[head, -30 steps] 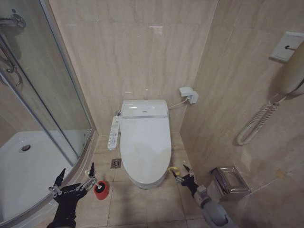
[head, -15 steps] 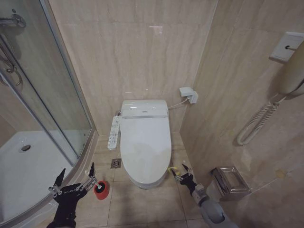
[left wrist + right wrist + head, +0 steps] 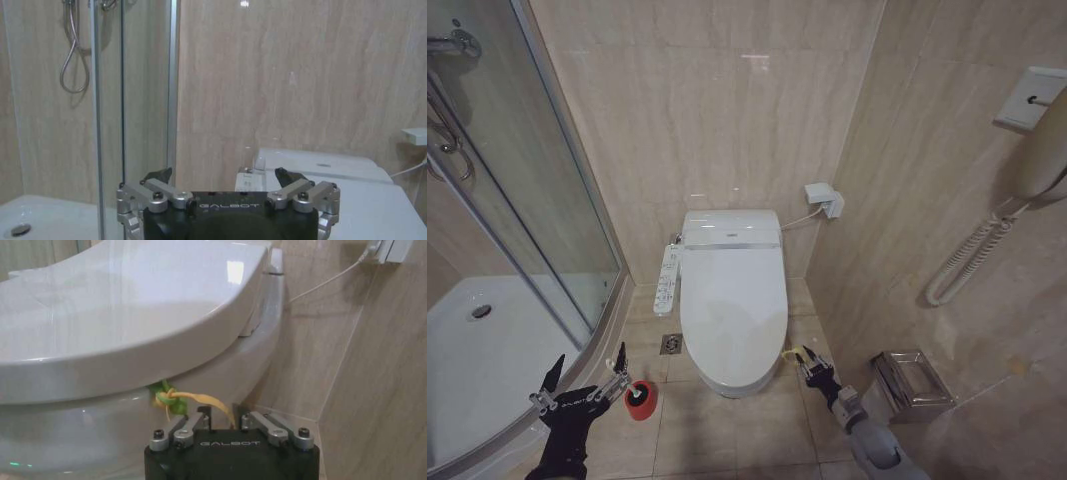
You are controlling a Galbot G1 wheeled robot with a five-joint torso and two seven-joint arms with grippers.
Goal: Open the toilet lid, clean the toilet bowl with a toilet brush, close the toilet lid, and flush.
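Small bathroom, beige marble-look tiles on walls and floor. Toilet lid (image 3: 732, 295) down flat over the toilet bowl (image 3: 727, 382), set against the back wall, white button panel (image 3: 666, 279) at its side. Glass shower enclosure (image 3: 522, 200) on the left, white tray inside. Floor drain (image 3: 671, 344) just beside the bowl. Red cup holder (image 3: 639, 400) on the floor tiles near the left gripper (image 3: 587, 382), fingers spread wide apart. Right gripper (image 3: 812, 366) low beside the bowl's front rim, fingers half open and closing around a yellow-green loop (image 3: 175, 399) hanging from under the lid edge. Metal tissue box (image 3: 911, 382) on the right wall
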